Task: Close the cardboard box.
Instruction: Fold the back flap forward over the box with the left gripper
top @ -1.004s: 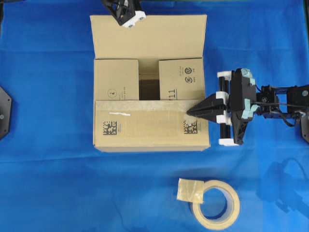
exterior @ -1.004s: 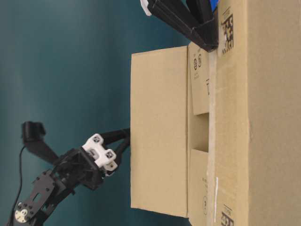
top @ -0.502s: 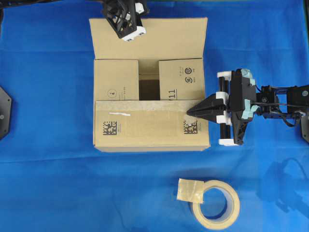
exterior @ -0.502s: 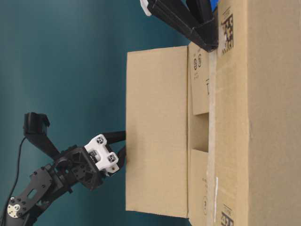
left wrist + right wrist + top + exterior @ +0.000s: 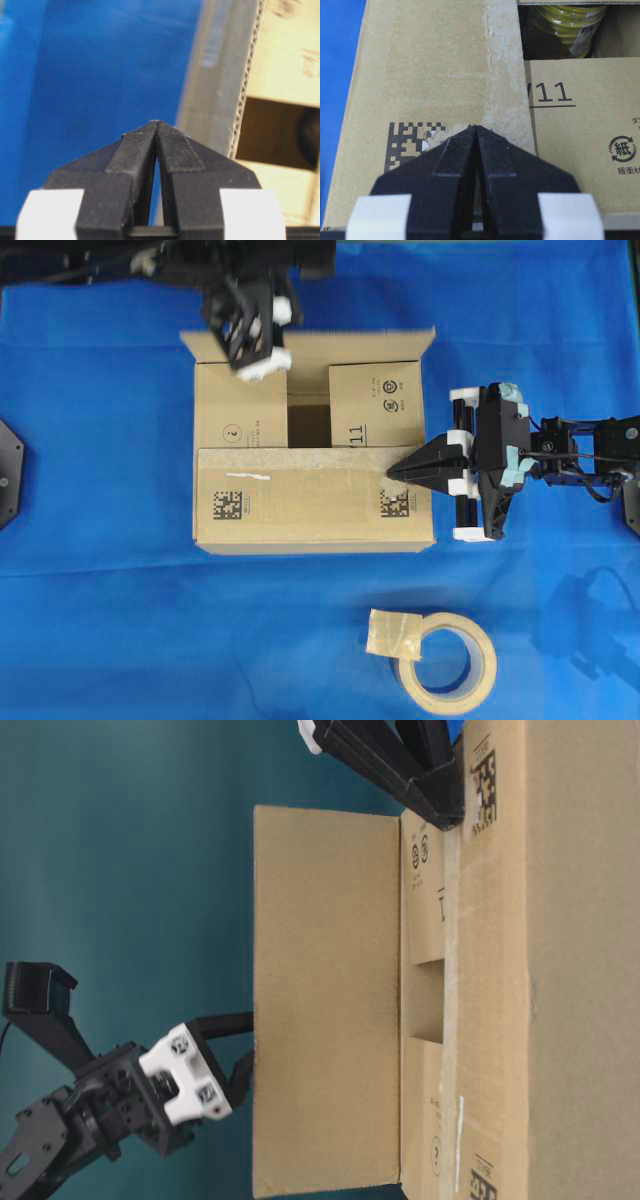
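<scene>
The left gripper (image 5: 250,360) has pushed the cardboard box (image 5: 300,505) rear flap more upright.

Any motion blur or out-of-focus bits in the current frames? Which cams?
Overhead: left claw and its arm are motion-smeared; cardboard box, tape roll and right claw are sharp. Table-level: mild smear on the left claw, box crisp. Left wrist: box edge and interior soft, claw fingers sharper. Right wrist: in focus, print legible.

robot lab bench | blue cloth (image 5: 100,620) over table | plain teal backdrop (image 5: 120,870) | tape roll (image 5: 447,662)
</scene>
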You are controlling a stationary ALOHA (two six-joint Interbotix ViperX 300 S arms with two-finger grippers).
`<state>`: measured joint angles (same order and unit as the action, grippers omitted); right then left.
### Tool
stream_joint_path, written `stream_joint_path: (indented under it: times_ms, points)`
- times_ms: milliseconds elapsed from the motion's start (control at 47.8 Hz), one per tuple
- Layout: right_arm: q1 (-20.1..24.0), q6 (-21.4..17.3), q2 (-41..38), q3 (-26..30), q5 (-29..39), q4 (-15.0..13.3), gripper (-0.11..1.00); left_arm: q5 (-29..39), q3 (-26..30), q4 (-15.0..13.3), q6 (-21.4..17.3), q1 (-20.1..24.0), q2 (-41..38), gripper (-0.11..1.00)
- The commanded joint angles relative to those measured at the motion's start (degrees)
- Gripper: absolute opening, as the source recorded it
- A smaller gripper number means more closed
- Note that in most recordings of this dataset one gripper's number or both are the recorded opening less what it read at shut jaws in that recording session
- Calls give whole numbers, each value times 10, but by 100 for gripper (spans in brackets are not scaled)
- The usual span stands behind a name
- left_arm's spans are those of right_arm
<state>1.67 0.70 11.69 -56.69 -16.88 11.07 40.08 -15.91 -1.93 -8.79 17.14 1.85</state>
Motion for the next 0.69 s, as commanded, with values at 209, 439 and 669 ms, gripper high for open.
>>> stream_joint_path:
  times_ms: [209,439,669]
  points:
    - [-4,3,3,8,-1,-1,0,-40,-49,-1,33,-69,47,0]
    - [-7,4,3,9,-1,-1,0,-122,-119,-2,62,-92,62,0]
    - [-11,4,5,10,-1,0,0,-214,-188,-2,106,-97,62,0]
